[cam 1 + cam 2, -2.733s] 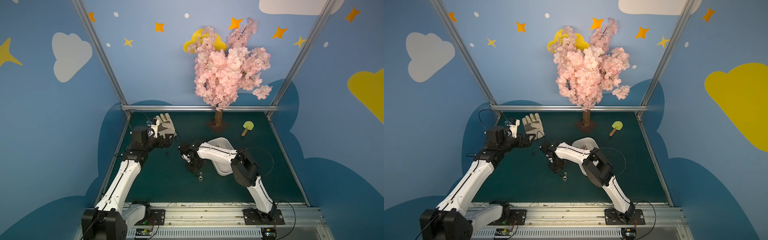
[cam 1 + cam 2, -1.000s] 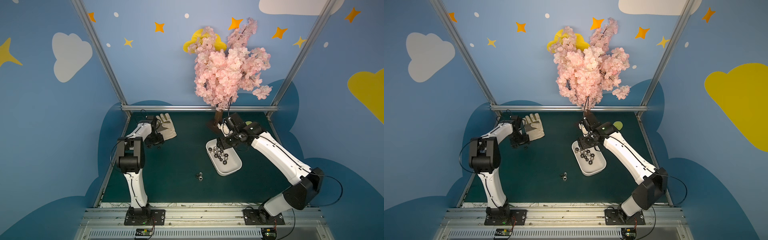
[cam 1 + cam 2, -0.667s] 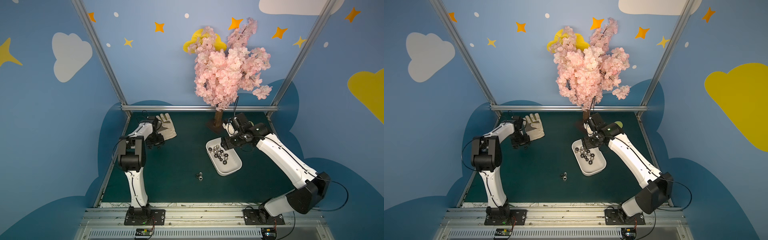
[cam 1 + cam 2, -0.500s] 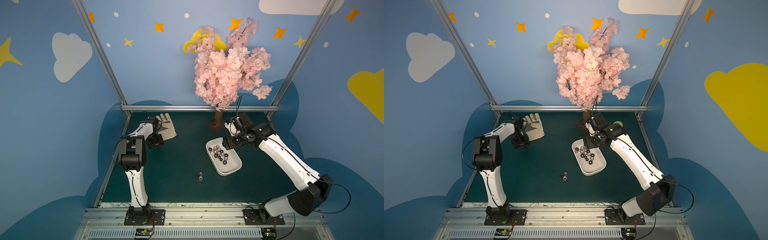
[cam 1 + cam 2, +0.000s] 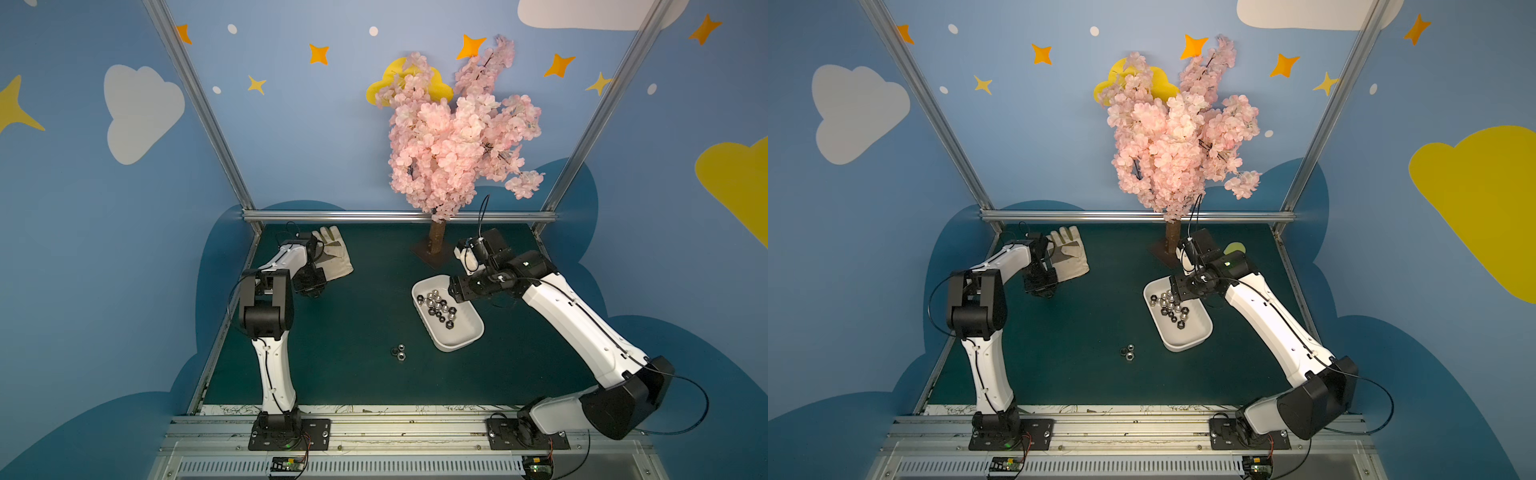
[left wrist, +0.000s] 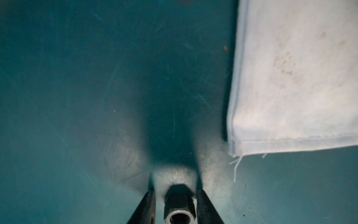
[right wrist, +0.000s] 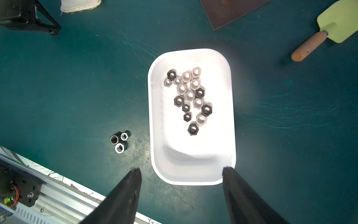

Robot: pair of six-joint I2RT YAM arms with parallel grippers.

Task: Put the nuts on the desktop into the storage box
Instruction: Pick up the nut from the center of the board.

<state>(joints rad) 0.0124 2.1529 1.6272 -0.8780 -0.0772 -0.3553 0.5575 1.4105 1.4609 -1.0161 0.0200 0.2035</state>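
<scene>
Though most nuts (image 5: 436,309) sit in the storage box (image 5: 457,345) right of centre in a top view, three loose nuts (image 5: 400,351) lie lower centre.

Left wrist: my left gripper (image 6: 175,192), narrow, flanks a hex nut (image 6: 179,201). It is likely hard and slippery, best pinched across its flats; contact unclear.

Right wrist: my right gripper (image 7: 180,168) gapes empty.

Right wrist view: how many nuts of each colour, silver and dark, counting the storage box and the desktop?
silver nuts: 11, 9 in the storage box, 2 on the desktop
dark nuts: 8, 7 in the storage box, 1 on the desktop
total: 19
</scene>
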